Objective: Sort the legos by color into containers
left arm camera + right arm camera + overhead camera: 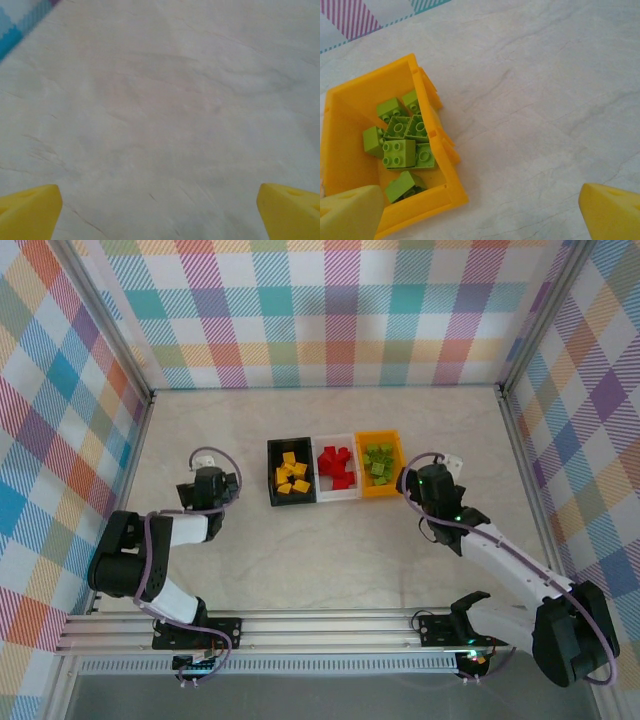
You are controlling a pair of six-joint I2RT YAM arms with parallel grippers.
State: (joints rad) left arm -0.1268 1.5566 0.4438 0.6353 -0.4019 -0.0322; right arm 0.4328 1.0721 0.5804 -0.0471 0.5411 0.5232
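Across the middle of the pale marbled desk [330,560], three small rectangular open-topped plastic containers are sitting side by side in a row. The black container [271,475] on the left is holding the yellow-orange studded plastic legos [292,476]. The white container [338,498] in the centre is holding the red studded legos [337,466]. The orange-yellow container [380,492] on the right is holding the lime green studded legos [379,461]. No brick is lying loose on the bare desk in the overhead view, so the sort is looking finished, and the step in hand is probably a last check and a clean withdrawal. The left arm [170,530] is hanging well to the left of the row, its jaws standing wide apart over bare desk, with yellow fingertips [30,212] at the bottom corners of its wrist view and nothing between them. The right arm [500,560] is hovering just beside the orange-yellow container [350,130], its jaws likewise spread wide and gripping nothing. One yellow fingertip [350,212] is overlapping the container's near corner in the wrist view, and whether the two are touching cannot be told. To finish well, the right arm is best lifting straight up before swinging away, so that this finger is not catching the thin wall and tipping the green legos [402,145] out. Both arms should be moving slowly and keeping clear of the row. A brick could be hiding under either arm, so those patches of desk are worth a look.
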